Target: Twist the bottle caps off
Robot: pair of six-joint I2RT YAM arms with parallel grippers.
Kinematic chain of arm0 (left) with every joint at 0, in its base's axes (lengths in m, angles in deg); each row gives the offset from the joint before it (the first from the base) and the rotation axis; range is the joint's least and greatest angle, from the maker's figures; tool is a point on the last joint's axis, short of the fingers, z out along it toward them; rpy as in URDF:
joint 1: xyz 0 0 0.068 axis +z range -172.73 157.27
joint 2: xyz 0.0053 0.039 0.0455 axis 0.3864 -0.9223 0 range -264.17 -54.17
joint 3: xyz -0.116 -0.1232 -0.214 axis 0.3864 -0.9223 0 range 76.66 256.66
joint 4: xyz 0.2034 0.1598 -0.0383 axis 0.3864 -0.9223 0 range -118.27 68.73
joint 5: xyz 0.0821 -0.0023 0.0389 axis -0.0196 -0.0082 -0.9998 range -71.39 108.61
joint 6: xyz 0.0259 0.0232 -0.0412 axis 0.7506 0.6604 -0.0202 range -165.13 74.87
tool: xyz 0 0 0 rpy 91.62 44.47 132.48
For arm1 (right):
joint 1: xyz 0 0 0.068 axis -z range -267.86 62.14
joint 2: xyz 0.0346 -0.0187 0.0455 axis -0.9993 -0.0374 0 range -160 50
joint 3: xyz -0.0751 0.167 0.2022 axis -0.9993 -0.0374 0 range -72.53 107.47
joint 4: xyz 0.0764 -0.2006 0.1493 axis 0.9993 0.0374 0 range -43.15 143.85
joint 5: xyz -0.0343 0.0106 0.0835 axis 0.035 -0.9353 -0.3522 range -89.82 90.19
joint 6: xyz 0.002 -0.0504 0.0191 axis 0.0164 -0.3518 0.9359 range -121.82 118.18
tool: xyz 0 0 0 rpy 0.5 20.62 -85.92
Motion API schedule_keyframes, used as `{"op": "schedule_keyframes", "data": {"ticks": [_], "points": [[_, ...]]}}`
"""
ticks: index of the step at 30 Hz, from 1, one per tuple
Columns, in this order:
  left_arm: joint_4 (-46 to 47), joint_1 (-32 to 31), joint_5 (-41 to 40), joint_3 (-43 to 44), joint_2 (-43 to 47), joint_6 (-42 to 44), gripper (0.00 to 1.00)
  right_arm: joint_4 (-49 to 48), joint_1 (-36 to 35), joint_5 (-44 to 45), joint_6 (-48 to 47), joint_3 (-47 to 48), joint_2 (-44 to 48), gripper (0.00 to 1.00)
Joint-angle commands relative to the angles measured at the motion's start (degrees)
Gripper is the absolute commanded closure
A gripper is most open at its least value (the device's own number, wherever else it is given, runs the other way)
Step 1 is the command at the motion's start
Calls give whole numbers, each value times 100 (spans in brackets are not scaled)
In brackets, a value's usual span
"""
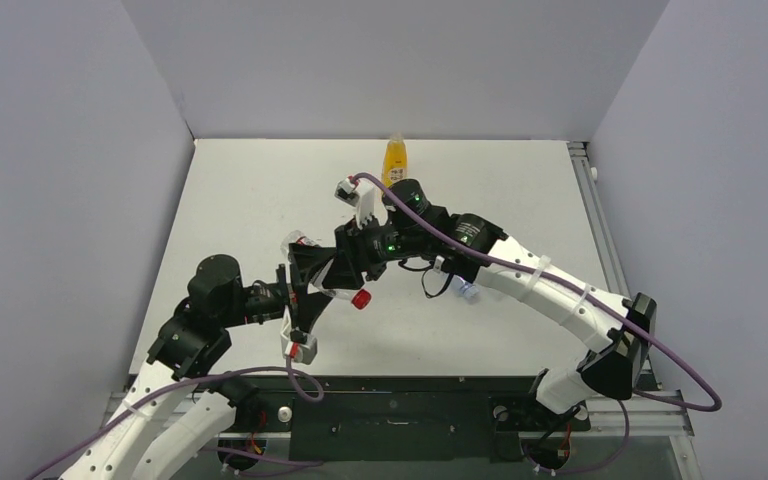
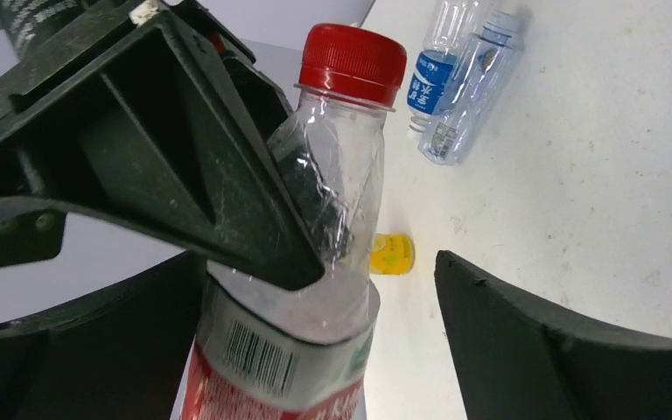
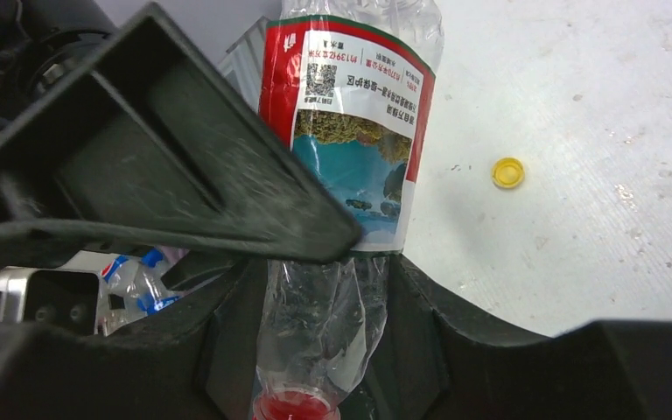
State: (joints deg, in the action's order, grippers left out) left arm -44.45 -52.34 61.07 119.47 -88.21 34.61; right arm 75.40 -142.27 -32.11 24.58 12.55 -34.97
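Two arms meet near the middle of the table [image 1: 240, 200], both at one clear bottle with a red-white label [image 3: 350, 122]. Its red cap [image 2: 353, 59] sits on the neck, and from overhead the cap pokes out at about 5 o'clock of the crossed grippers. The right gripper [image 3: 324, 337] has its fingers closed on the bare upper part of the bottle just below the cap, and the thin plastic is crumpled between them. The left gripper [image 2: 324, 297] is spread as wide as it goes around the labelled body. One finger lies against the label and the other stands apart with bare table showing in the gap, so it has no hold. A yellow cap [image 3: 508, 172] lies loose on the table at 3 o'clock of the label in the right wrist view. In the left wrist view, at 3 o'clock of the red cap, the blue-label bottle [image 2: 431, 77] and the plain bluish bottle [image 2: 477, 92] lie side by side, touching. The juice bottle [image 1: 394, 160] stands upright at the table's 12 o'clock edge, well apart from the rest.
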Motion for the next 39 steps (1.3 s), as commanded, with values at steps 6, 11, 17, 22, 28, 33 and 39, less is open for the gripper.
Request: {"op": "schedule_keyframes", "data": {"ticks": [6,11,17,22,28,33,39], "points": [[-47,-146,-193,337,-262,131,29,649,-296,238,-380,970,-398,62],[274,-160,-317,246,-198,-125,56,984,-289,681,-518,1247,-385,48],[1054,-160,-719,38,-192,-1102,70,1233,-183,1692,-517,1684,-136,20],[1671,-160,-1330,49,-338,-3131,71,723,-183,3036,-151,1766,256,18],[1897,-160,-2309,545,-856,-5995,74,-169,-364,4066,246,1597,516,17],[2105,-160,-2649,776,-1045,-7266,77,-403,-568,4606,286,1694,378,20],[2391,-160,-2846,865,-1071,-8075,81,-260,-725,5030,283,1875,91,26]]}}
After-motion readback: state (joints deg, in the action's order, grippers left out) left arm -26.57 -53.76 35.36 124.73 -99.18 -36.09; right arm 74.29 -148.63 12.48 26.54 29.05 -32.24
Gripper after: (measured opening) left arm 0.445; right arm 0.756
